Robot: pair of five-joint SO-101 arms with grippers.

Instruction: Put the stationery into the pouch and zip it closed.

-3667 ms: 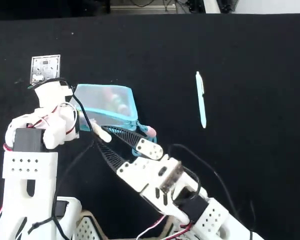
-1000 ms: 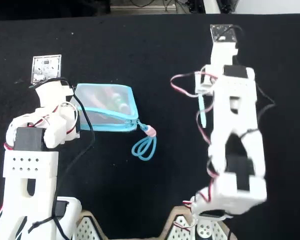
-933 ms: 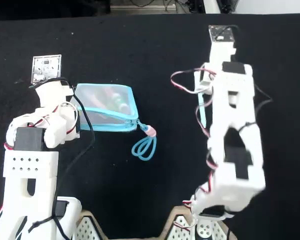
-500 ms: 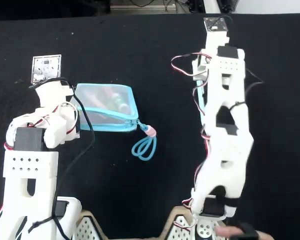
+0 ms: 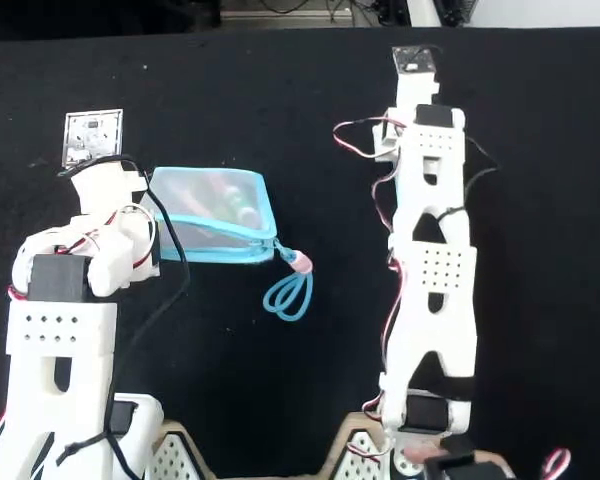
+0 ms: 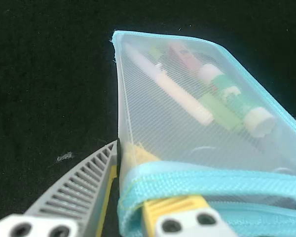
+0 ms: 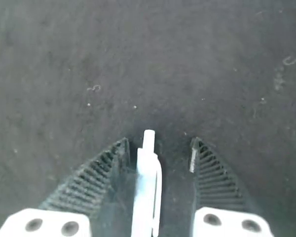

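Right gripper (image 7: 158,144) spread, straddling the light-blue pen (image 7: 148,177), at 1 o'clock on the table (image 5: 540,120). Left gripper (image 6: 124,147) pinching a corner of the pouch (image 6: 187,128), at 10 o'clock, stationery (image 6: 180,94) inside, loop cord (image 5: 288,296) at its 4 o'clock.

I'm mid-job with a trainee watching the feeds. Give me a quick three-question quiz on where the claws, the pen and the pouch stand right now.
1. True or false: the right claw is shut on the light-blue plastic pen.
2. What does the left claw grip?
A. an edge of the translucent light-blue mesh pouch
B. the looped cord
C. nothing
3. In the high view, is the pink zipper pull at the pouch's end near the left claw, or at the far end?

Key
1. False: it is open, with a jaw on either side of the pen.
2. A
3. The far end.
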